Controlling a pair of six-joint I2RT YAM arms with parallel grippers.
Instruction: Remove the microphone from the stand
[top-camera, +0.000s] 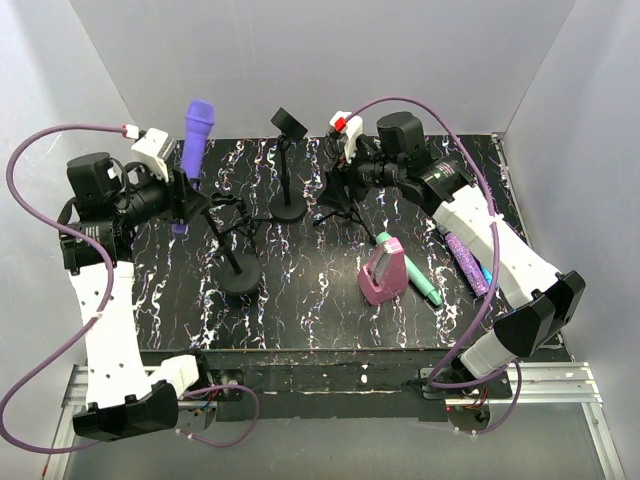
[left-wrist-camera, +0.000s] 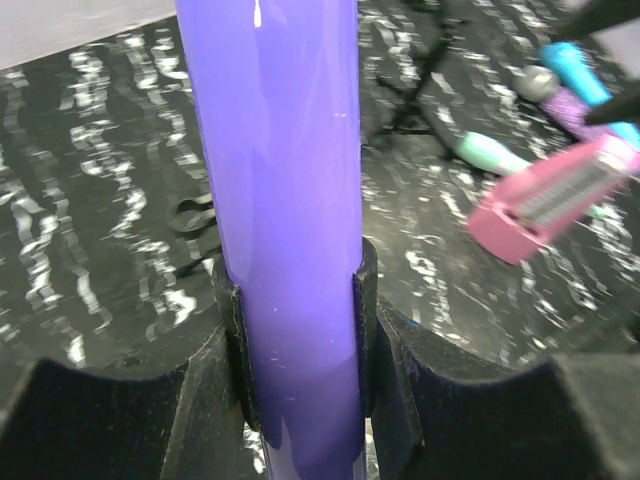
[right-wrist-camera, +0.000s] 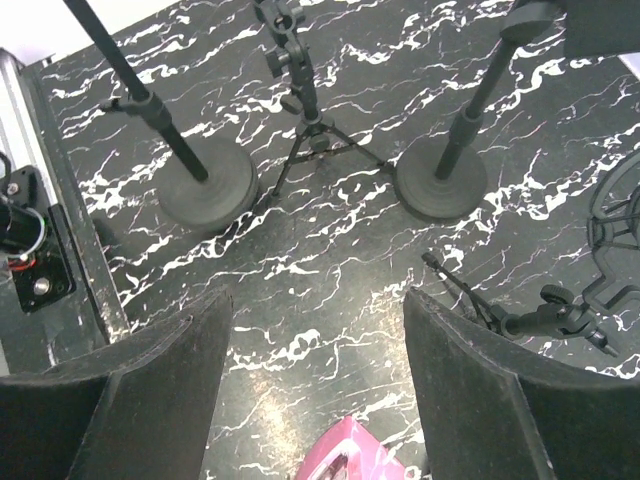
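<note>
- The glossy purple cylindrical microphone (top-camera: 194, 140) is lifted off the black, white-veined marble-pattern surface (top-camera: 300, 315). It sits at the far left, roughly upright, with its ribbed head uppermost and its lower end tipped slightly leftward.
- The left arm's black fingers (left-wrist-camera: 232, 340) are closed partway onto the microphone's barrel. One pad presses flat against each side, and the wrist view shows no gap between pad and purple shell.
- A black stand with a round weighted base (top-camera: 240, 272) sits on the surface just to the right of the held microphone. Its thin pole leans up toward the left fingers. The stand's head is close to the barrel, but I cannot tell whether they touch.
- A second black round-base stand (top-camera: 288, 210) stands farther back near the centre, upright, with a black clip (top-camera: 290, 122) at its top.
- A small black tripod stand (top-camera: 338, 212) is just to the right of that second stand, below the right arm's wrist.
- The right arm's black fingers (right-wrist-camera: 170, 380) are spread wide and grip nothing, hovering above the surface. In the wrist view marble pattern and the top of the pink case show between them, with the two round bases and the tripod beyond.
- A pink box-like case with a grey panel (top-camera: 382, 275) lies right of centre, with a teal stick-shaped object (top-camera: 420, 282) just beside it.
- A glittery purple rod (top-camera: 465, 262) lies near the right edge, partly under the right arm.
</note>
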